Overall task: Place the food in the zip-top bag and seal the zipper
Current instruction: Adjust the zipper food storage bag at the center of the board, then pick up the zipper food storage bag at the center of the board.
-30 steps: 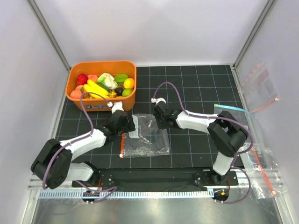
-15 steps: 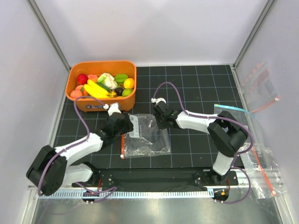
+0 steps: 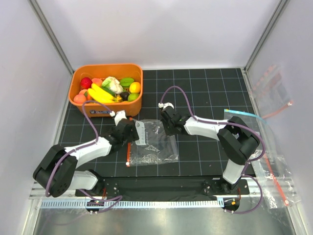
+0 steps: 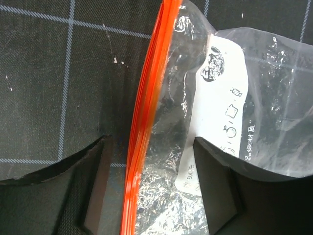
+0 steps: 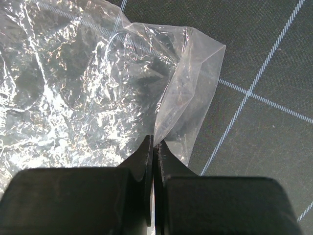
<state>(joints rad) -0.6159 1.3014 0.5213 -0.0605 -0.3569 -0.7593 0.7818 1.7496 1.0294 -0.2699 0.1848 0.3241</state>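
Centre of the black gridded table (image 3: 205, 161): crinkly clear plastic zip-top bag (image 3: 154, 142) lies flat, its red-orange zipper strip (image 4: 146, 122) along the left edge. The left arm (image 3: 90, 149) reaches low, angled up-right, with jaws released and straddling the strip. The right arm (image 3: 205, 128) stretches leftward, jaws clenched on the bag's upper-right corner. Colourful plastic toy food (image 3: 105, 89) sits in the orange tub (image 3: 105, 106), upper left.

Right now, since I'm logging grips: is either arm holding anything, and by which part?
The right gripper pinches the bag by a fold at the edge away from the zipper. The left gripper stands open astride the zipper, holding nothing.
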